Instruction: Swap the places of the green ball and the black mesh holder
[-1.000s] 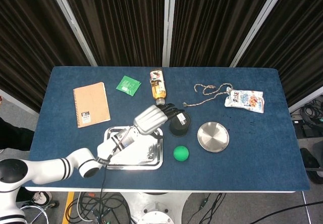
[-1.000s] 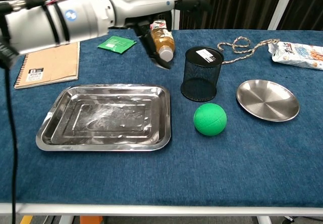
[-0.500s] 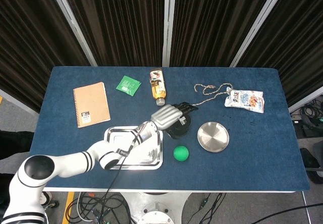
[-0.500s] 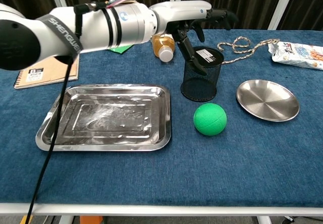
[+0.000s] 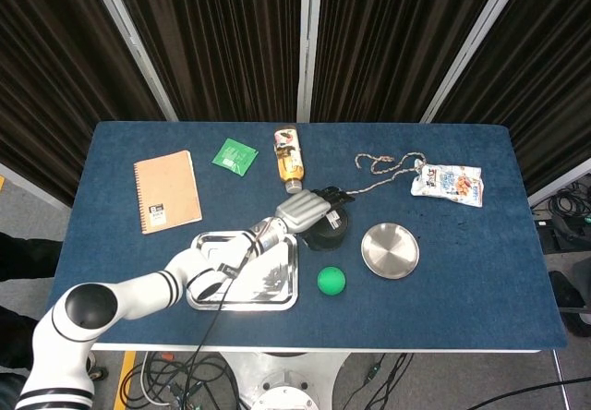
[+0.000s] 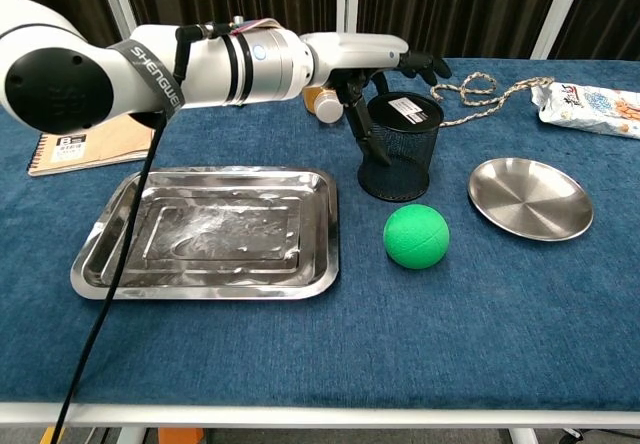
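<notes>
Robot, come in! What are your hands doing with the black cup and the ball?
Left hand at the black mesh holder, grip not confirmed. Right hand out of sight. Green ball untouched, just in front of holder. Round steel plate beside both.

The counter (image 6: 520,314) wears a matt blue cloth with a fine nap. The tray (image 6: 205,232) and round plate (image 6: 530,198) are shiny metal, the tray scuffed and cloudy. The black mesh holder (image 6: 399,147) is dull wire mesh. The green ball (image 6: 416,235) looks matt and faintly rough. The notebook (image 5: 166,190) has a plain kraft-paper cover; the snack bag (image 5: 447,185) is glossy plastic.
</notes>
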`<state>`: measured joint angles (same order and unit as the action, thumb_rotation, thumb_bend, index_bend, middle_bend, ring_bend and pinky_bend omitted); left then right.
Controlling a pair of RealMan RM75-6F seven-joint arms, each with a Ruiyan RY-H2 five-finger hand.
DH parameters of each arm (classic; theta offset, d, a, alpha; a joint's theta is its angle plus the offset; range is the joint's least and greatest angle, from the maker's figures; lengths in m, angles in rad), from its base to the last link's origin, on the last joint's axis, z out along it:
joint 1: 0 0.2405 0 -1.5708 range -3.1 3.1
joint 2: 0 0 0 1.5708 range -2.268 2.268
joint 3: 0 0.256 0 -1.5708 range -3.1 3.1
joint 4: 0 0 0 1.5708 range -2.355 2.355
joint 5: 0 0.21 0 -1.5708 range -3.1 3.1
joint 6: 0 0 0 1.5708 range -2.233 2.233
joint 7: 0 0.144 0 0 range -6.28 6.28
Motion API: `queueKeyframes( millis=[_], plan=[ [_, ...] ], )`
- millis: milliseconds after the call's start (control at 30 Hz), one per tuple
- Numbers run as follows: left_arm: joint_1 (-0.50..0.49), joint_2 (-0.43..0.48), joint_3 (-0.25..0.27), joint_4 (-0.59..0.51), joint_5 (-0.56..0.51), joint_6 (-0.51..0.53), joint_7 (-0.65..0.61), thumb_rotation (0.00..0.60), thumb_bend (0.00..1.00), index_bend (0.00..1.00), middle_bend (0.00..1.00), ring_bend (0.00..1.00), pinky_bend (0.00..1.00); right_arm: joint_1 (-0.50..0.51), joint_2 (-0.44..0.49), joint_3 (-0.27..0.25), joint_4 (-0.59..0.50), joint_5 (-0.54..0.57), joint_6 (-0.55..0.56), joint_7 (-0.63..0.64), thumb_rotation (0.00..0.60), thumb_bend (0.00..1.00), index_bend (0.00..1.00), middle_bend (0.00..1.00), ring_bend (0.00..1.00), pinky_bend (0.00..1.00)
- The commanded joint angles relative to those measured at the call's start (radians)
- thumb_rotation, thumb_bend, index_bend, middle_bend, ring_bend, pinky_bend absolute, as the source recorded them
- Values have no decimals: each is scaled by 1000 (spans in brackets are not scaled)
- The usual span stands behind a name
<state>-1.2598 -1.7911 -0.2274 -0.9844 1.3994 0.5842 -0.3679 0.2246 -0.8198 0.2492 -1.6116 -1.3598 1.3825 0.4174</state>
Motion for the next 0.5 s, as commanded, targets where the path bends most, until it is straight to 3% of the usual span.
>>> queueKeyframes(
  millis=[33, 133, 267, 500],
  plan=[
    [-5, -5, 7, 16, 3, 3, 3, 600, 0, 97, 151, 71, 270, 1, -3, -2, 3, -1, -3, 1, 600, 176, 0, 5, 0, 28],
    [-4, -13, 9, 26, 2, 9, 9, 600, 17, 164, 211, 143, 361, 2, -6, -3, 5, -2, -6, 0, 600, 176, 0, 5, 0, 28],
    [5, -27, 6, 37, -4, 35, 14, 600, 60, 269, 300, 240, 481, 60, -8, 34, -56, 39, -54, -88, 600, 176, 0, 5, 0, 28],
    [21, -24, 7, 26, 4, 76, -1, 600, 118, 391, 384, 298, 537, 71, -6, 49, -93, 88, -68, -144, 600, 176, 0, 5, 0, 28]
  ],
)
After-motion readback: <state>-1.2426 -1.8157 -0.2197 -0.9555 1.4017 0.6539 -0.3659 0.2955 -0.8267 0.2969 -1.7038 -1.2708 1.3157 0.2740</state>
